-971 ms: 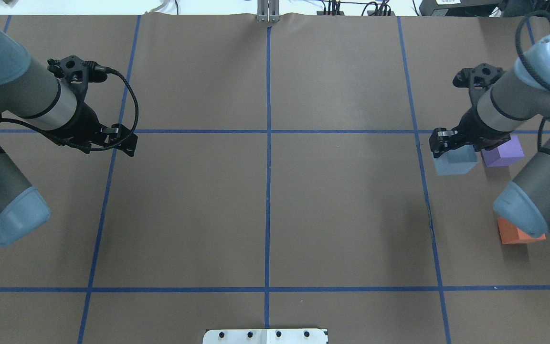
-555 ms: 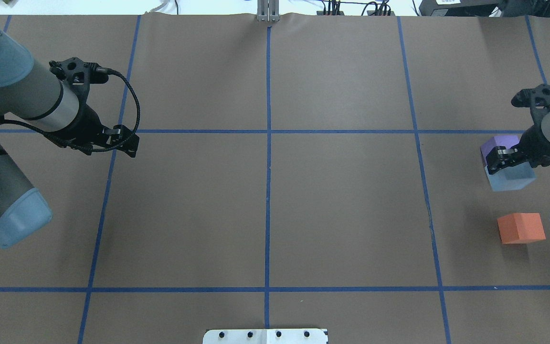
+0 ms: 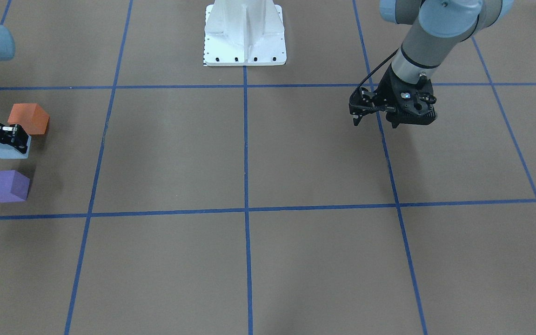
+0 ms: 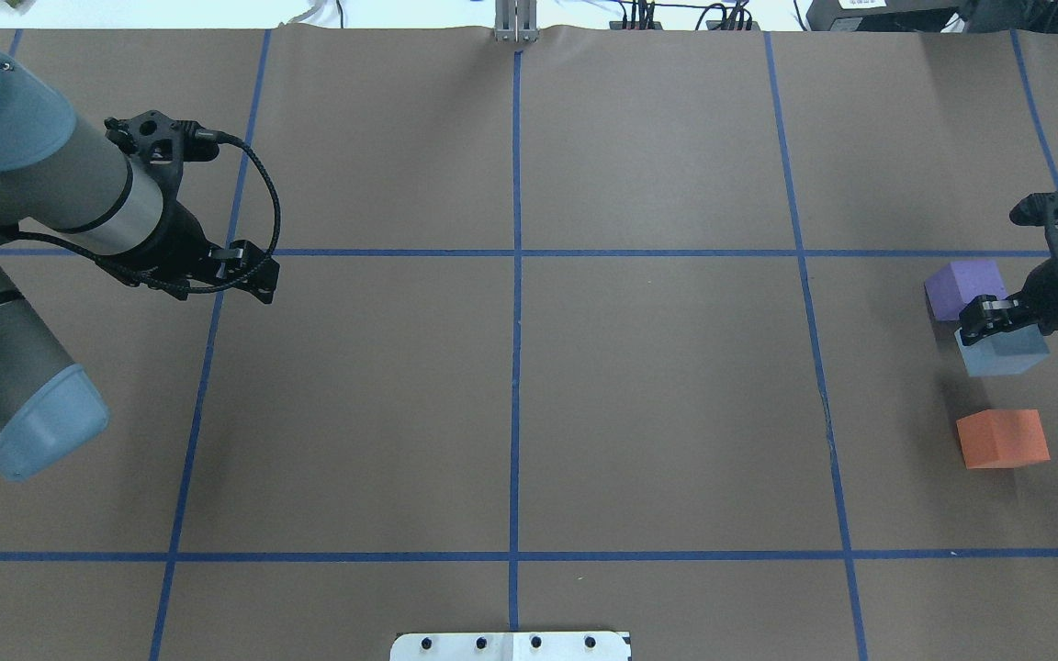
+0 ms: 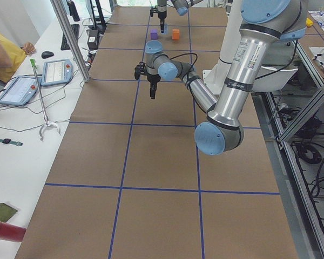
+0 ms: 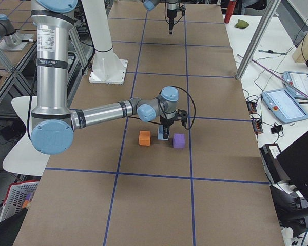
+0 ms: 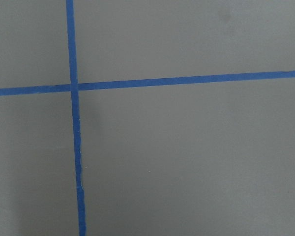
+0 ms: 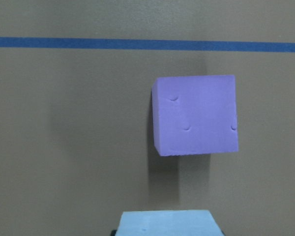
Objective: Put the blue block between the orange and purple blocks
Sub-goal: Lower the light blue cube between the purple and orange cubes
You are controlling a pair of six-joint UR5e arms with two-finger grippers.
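My right gripper (image 4: 997, 317) is shut on the light blue block (image 4: 1002, 353) and holds it low, in the gap between the purple block (image 4: 961, 287) and the orange block (image 4: 1002, 439). I cannot tell whether the blue block rests on the table. The front view shows the orange block (image 3: 28, 118), blue block (image 3: 7, 150) and purple block (image 3: 6, 186) in a row at its left edge. The right wrist view shows the purple block (image 8: 195, 115) ahead and the blue block's top (image 8: 167, 223) at the bottom. My left gripper (image 4: 258, 280) hangs open and empty over the table's left side.
The table is covered in brown paper (image 4: 658, 404) marked with a grid of blue tape lines (image 4: 515, 367). The robot's white base (image 3: 244, 32) stands at the table's near edge. The left wrist view shows only paper and a tape crossing (image 7: 71, 88).
My right gripper has carried the blue block from the left of the purple block round to its near side, into the gap before the orange block. The left arm has shifted slightly right.
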